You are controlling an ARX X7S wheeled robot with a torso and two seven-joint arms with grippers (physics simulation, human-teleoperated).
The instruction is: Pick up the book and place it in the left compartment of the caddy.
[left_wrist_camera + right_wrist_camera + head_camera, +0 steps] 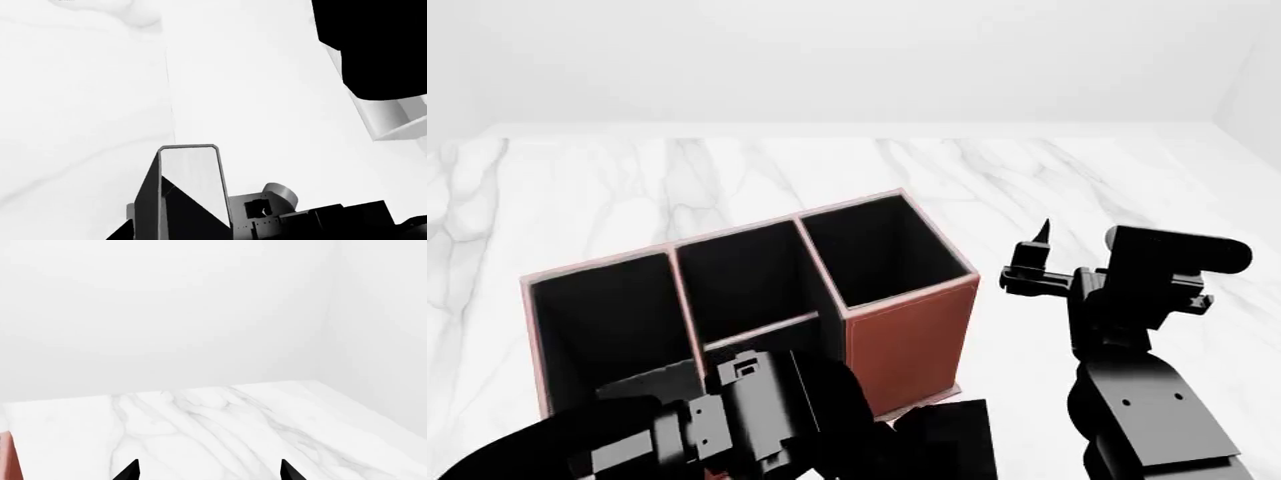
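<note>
Left wrist view first: mostly white marble bench point(87, 100), with one light finger pad point(190, 175) in a dark frame poking in. I can't see its partner, so I can't tell how far apart the left jaws are. A big black slab with pale grey edging sits in one corner; I'd guess it's the thick black hardcover book point(373, 45) with its white page edges, but it's cropped, so no promises. In the head view, the reddish-brown leather-look caddy point(908, 335) with the black lining sits mid-bench. Every cell I can see into looks empty, including the long left compartment point(601, 310), though the left arm point(747, 420) hides its near end. The book point(945, 440) seems to be the dark flat shape lying on the bench at the caddy's near right corner, just beside the left arm's wrist. It's cut off by the frame edge, so I can't call its long axis. The right gripper point(1034, 268) hangs raised, well off to the right of the caddy, so the left arm is clearly nearer. The right wrist view shows only bare marble and two black tips set wide apart, holding nothing.
</note>
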